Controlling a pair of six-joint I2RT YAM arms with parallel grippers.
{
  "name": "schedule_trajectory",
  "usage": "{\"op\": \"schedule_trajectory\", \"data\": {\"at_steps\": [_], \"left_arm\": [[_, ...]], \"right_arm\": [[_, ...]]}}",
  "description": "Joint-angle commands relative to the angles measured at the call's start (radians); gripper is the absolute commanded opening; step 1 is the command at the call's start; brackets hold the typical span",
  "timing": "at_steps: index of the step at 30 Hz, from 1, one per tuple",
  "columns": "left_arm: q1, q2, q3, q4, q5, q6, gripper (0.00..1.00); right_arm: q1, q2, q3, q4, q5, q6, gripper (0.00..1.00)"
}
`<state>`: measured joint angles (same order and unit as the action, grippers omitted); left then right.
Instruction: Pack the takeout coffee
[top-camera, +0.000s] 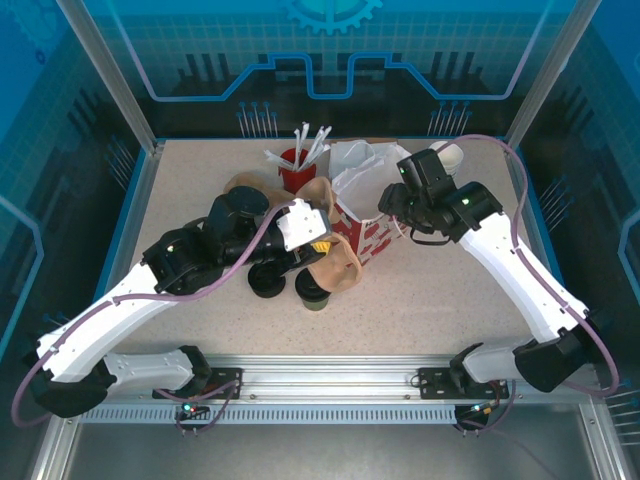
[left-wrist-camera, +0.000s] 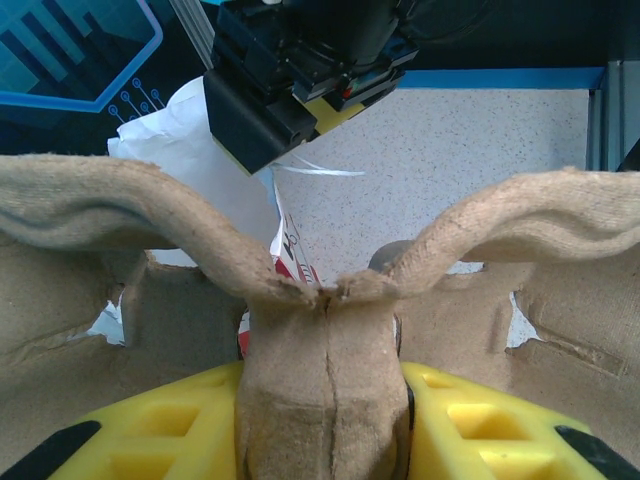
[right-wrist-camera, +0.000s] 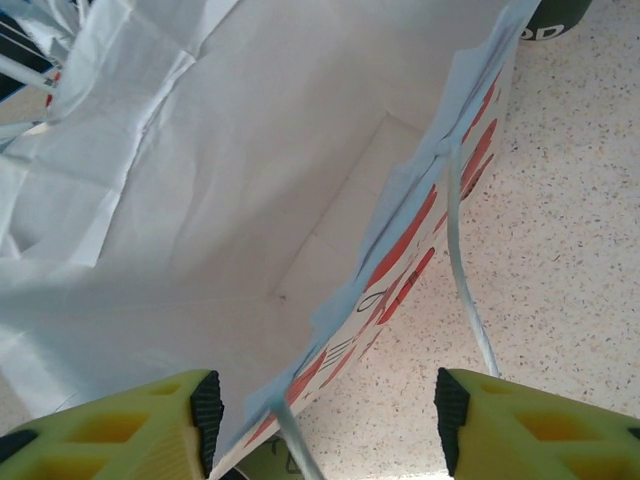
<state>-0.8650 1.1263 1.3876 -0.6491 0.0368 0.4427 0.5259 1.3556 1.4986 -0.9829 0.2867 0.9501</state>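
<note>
Takeout coffee (top-camera: 315, 297) stands outside the paper bag (top-camera: 372, 238)

The left gripper (left-wrist-camera: 325, 430) is clamped on the middle ridge of a cardboard cup carrier (left-wrist-camera: 330, 330), holding it tilted just in front of the bag. The right gripper (right-wrist-camera: 325, 410) is spread open astride the bag's right wall, one finger inside and one outside, with a white handle strip (right-wrist-camera: 465, 280) between them. The coffee sits upright on the table (top-camera: 430, 300) near the bag's front left corner, at the carrier's near edge.
</note>
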Motion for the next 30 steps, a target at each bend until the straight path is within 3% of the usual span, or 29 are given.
{"op": "schedule_trajectory", "data": {"at_steps": [1, 3, 9, 16, 30], "left_arm": [[0.003, -0.018, -0.018, 0.014, -0.006, -0.022, 0.39], [0.003, -0.018, -0.018, 0.013, -0.005, -0.024, 0.39], [0.003, -0.02, -0.007, 0.0, 0.012, -0.031, 0.39], [0.0, -0.015, 0.005, -0.008, 0.081, -0.052, 0.4], [-0.003, 0.012, 0.057, -0.03, 0.217, -0.083, 0.39]], "right_arm": [[-0.021, 0.03, 0.032, 0.006, -0.003, 0.022, 0.59], [-0.029, 0.049, 0.032, 0.012, -0.014, 0.018, 0.56], [-0.043, 0.087, 0.034, 0.016, -0.047, -0.004, 0.35], [-0.078, 0.075, 0.02, -0.015, -0.126, -0.055, 0.02], [-0.085, -0.047, 0.012, -0.135, -0.222, -0.201, 0.0]]}}
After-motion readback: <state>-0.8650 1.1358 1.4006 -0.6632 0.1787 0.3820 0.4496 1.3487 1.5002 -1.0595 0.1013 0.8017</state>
